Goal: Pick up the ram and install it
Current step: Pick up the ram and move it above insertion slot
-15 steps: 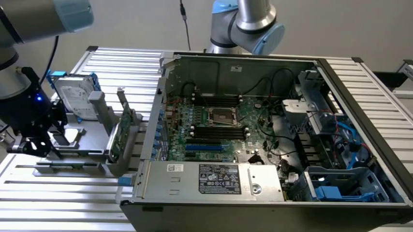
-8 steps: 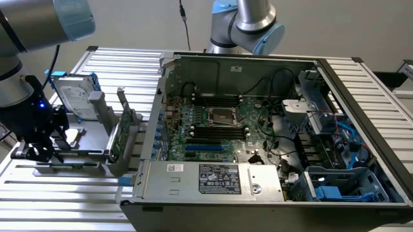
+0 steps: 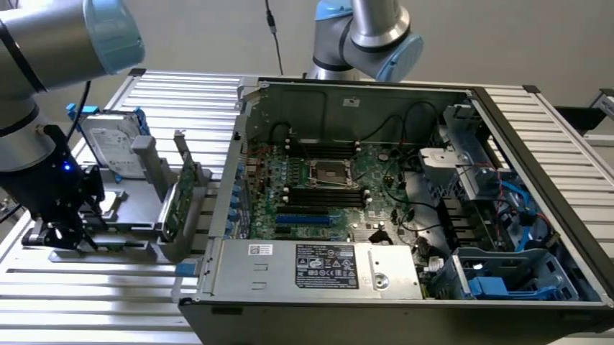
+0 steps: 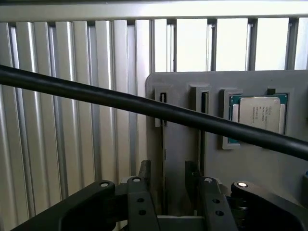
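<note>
Black two-finger gripper (image 4: 168, 169), released, is straddling thin dark ram stick (image 4: 164, 154) standing edge-on in grey slotted holder plate (image 4: 183, 120).

Surface: slatted aluminium table (image 3: 96, 287).
Exterior view's right: open computer case (image 3: 364, 108).
Exterior view's left: grey parts holder (image 3: 120, 248), just beside the case.

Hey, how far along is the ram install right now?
Barely started. Done: nothing that shows; the memory slots look empty. In hand: the gripper is down over the gray holder, fingers open astride a narrow slot; whether the ram sits there, I cannot tell. Left: the pick-up itself and seating the stick in a slot.
</note>
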